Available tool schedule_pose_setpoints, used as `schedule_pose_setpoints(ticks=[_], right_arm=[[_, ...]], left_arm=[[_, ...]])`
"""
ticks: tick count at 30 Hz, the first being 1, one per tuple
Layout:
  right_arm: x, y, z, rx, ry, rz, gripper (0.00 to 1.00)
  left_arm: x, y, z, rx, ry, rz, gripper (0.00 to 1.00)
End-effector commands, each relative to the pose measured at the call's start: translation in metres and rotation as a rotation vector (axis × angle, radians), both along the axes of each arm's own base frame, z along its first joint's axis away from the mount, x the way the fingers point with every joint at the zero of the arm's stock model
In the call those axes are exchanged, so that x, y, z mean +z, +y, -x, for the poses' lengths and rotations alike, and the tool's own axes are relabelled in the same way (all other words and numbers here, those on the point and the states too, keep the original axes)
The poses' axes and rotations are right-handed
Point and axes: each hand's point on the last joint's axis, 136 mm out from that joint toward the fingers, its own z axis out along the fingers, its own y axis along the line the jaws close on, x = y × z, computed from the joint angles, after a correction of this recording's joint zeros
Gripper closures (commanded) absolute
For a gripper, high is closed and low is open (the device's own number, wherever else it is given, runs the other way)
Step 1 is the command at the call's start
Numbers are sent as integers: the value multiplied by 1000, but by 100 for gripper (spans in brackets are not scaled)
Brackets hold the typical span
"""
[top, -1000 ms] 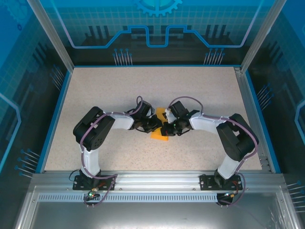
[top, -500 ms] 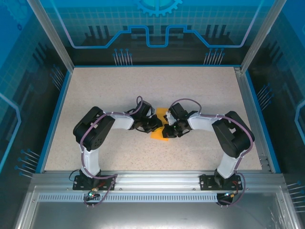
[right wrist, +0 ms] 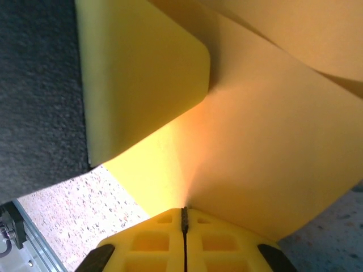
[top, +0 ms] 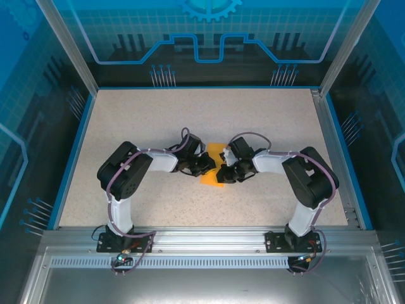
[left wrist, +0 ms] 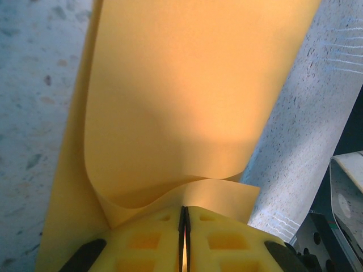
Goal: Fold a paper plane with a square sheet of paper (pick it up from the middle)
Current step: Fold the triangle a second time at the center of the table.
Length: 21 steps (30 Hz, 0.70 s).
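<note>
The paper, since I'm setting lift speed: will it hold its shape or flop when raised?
Probably floppy: the paper curls in a loose wave beyond the left gripper. Likely light, being one thin sheet. It may crease readily: a bend rises from the right gripper.

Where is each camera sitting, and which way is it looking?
Top external: sits high above and behind the arms, looking down at the table; the left arm and right arm both show.
Left wrist: rides on the left arm's wrist, looking along the left fingers, closed on the square sheet of paper.
Right wrist: rides on the right arm's wrist, looking along the right fingers, closed on the same paper.
Shared: both wrist views show that orange-yellow paper with speckled table beside it.
</note>
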Motion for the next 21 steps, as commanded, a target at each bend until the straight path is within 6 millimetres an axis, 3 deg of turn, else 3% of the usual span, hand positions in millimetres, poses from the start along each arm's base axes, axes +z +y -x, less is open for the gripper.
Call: schedule_pose_setpoints(ticks=[1,7,13,21], right_arm=[[3,-11,12,4,35,12,93],[-3,-19,21,16,47,39,92],[-23,-35,27,-18,83,115,93],[4,-25,22,-8,38,12,93]], left_arm=[[-23,12,13,0,52,-63,88],[-24,12,13,4,55,-62,88],[-24,12,14,0,56,-65,88],[-24,12,14,-2,55,-66,88]])
